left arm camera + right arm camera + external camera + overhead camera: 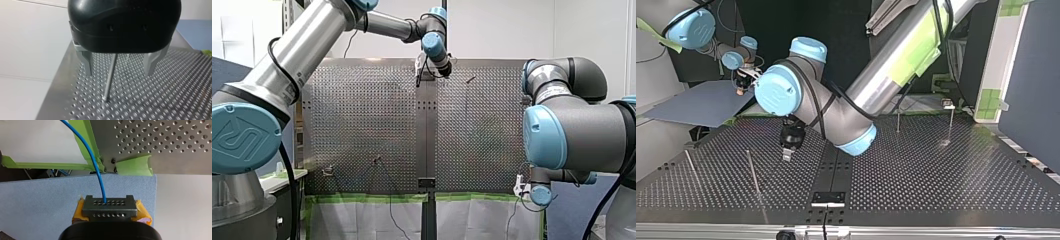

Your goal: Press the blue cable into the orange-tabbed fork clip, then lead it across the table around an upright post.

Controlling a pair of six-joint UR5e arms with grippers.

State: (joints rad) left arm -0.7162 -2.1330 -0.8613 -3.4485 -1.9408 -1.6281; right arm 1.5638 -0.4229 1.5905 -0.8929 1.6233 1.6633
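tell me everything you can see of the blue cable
The blue cable is a single thin, round, smooth strand, plastic-sheathed by its look. In the right wrist view one end sits at my right gripper, meeting the dark perforated block between its yellow pads. From there it curves gently ahead of the gripper, passes in front of green tape by the perforated table's corner and runs out of view. It seems clear of the table; its far end is unseen.

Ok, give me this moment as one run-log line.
left gripper: open, off to the side of upright post, not touching | right gripper: shut on blue cable, beyond corner of perforated table
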